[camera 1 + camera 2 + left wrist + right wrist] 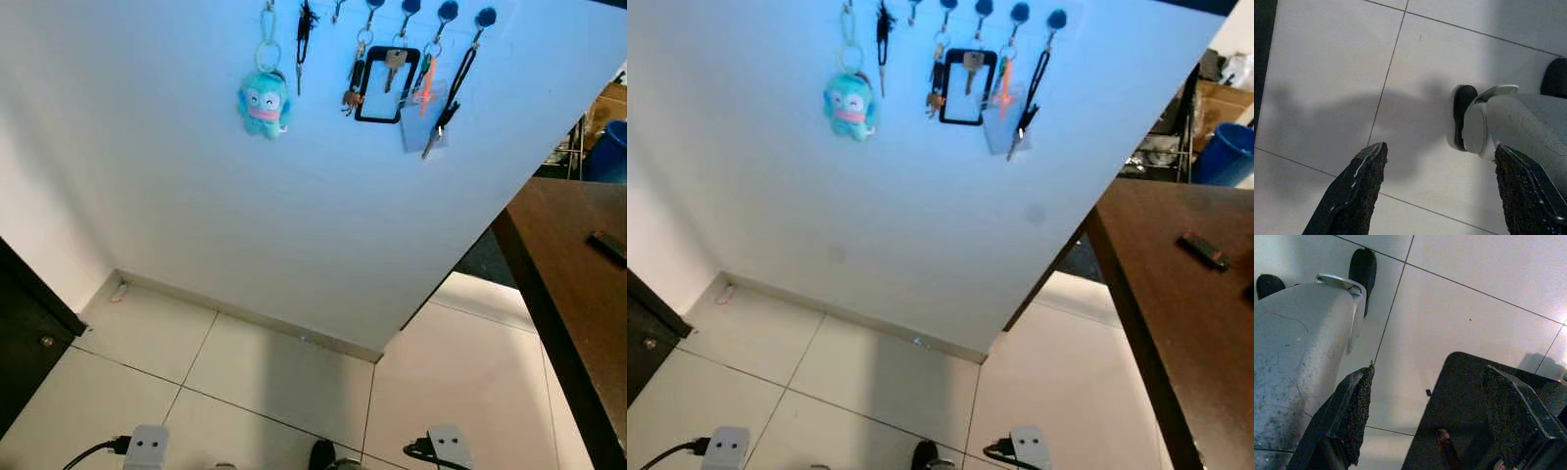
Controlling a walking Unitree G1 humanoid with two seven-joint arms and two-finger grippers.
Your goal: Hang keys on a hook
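Keys already hanging on hooks high on wall. Left gripper and right gripper hanging over floor, jaws spread, empty. Task seemingly complete.

The row of hooks along the white wall is partly cut off at the picture's top edge, but some of their mounts can be seen. The hanging key bunches are close together but can be counted. A dark object on the brown table is too small to identify, and the table runs past the right edge.
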